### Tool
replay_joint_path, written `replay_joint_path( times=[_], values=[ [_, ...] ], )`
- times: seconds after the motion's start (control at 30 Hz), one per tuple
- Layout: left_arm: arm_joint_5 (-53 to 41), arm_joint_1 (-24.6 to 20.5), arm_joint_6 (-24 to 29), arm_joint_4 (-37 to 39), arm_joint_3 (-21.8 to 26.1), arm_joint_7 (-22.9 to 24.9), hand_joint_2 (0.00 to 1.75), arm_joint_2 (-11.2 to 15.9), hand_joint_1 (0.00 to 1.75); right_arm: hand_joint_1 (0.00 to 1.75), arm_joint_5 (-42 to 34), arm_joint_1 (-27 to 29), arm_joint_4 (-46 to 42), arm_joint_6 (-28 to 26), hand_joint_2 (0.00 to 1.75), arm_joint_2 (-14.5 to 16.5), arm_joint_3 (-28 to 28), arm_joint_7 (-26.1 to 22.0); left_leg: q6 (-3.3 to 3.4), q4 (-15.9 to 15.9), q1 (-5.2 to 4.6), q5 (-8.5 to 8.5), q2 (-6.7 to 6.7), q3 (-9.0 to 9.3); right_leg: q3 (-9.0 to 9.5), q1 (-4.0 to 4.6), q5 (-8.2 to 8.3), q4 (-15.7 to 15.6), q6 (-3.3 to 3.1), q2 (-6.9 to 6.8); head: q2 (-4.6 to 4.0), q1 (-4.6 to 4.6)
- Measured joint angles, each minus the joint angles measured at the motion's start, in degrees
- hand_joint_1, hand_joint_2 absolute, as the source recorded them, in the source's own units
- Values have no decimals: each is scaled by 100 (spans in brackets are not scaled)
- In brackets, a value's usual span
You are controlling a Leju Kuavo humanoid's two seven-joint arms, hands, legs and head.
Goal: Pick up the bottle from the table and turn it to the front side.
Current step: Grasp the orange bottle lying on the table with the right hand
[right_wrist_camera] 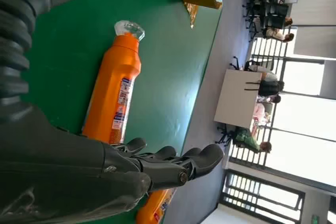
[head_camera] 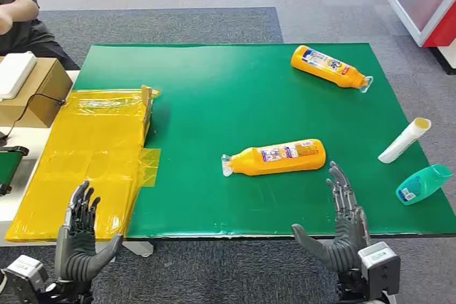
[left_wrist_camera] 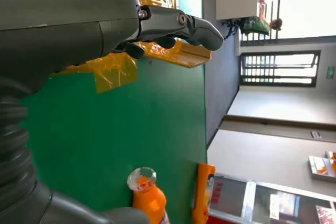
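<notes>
Head view, lower edge of frame: left hand (head_camera: 80,236) at lower left, fingers spread, holding nothing; it sits over the near corner of the yellow sheet (head_camera: 86,158). Right hand (head_camera: 338,226) at lower right, also spread wide and empty, thumb pointing toward frame centre, at the near edge of the green table (head_camera: 215,90).

Just beyond the right hand, centre of frame: the near orange bottle (head_camera: 279,156) lies flat on the table. Long axis runs nearly left–right across the frame, clear cap to the left, base to the right, a label facing up. Its base end lies up and slightly left of the right hand's fingertips, close but apart. The left hand is well apart from it, so the right is the nearer hand.

Whether the upward label is front or back is too small to read; probably the back.

Farther off, upper right: a second orange bottle (head_camera: 329,66), also lying down.
</notes>
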Motion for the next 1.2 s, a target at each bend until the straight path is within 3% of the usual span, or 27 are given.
replay_joint_path(
  times=[0.43,0.63,0.8,0.93,1.2],
  values=[
    [75,34,-128,-10,452,-44,175,-12,0,0,242,-158,79,-576,175,-147,617,235,0,0,0,0,0,0,-1,0,-1,0,1,0,0,1],
    [-88,-2,-265,1,562,-117,175,-19,0,0,1614,-275,80,-1273,175,-376,878,927,1,0,0,0,0,1,0,0,-1,0,1,0,0,1],
    [-724,-16,-556,195,725,-216,175,-28,0,0,3079,-645,561,-1203,175,-963,977,2244,2,0,-1,1,0,1,3,-2,2,0,4,0,0,2],
    [-851,-183,-727,396,810,-626,175,-23,0,0,3732,-1314,1099,-1020,175,-1514,1045,2716,6,1,-5,9,0,0,1,-6,14,0,10,1,0,1],
    [-846,-444,-594,687,781,-683,175,52,0,0,4069,-2662,2121,-476,175,-2246,1315,3120,8,1,-5,26,0,-1,1,-5,23,0,13,0,0,1]
  ],
)
